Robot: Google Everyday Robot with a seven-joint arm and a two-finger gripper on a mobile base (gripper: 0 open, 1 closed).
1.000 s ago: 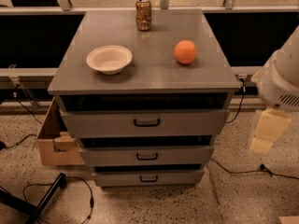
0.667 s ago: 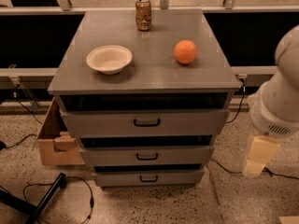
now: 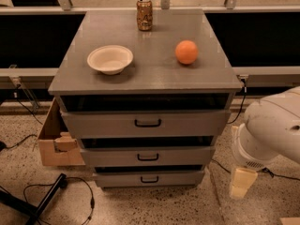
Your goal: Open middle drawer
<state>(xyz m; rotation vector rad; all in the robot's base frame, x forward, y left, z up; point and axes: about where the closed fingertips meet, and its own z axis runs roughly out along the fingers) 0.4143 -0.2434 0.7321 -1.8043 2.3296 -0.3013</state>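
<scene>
The middle drawer (image 3: 108, 157) is the second of three grey fronts in the cabinet, with a small black loop handle (image 3: 148, 157) at its centre. Its front sits nearly flush with the drawers above and below, with a dark gap over it. My gripper (image 3: 241, 183) hangs at the end of the white arm (image 3: 269, 130), low to the right of the cabinet, near the level of the bottom drawer. It is apart from the cabinet and touches no handle.
On the cabinet top (image 3: 154, 74) stand a white bowl (image 3: 110, 59), an orange (image 3: 186, 51) and a can (image 3: 144, 14). A cardboard box (image 3: 54, 144) sits on the floor at the left. Cables and a black bar (image 3: 47, 198) lie on the floor at lower left.
The arm and gripper have moved down and a little left, closer to the cabinet's lower right side. The drawers have not moved.
</scene>
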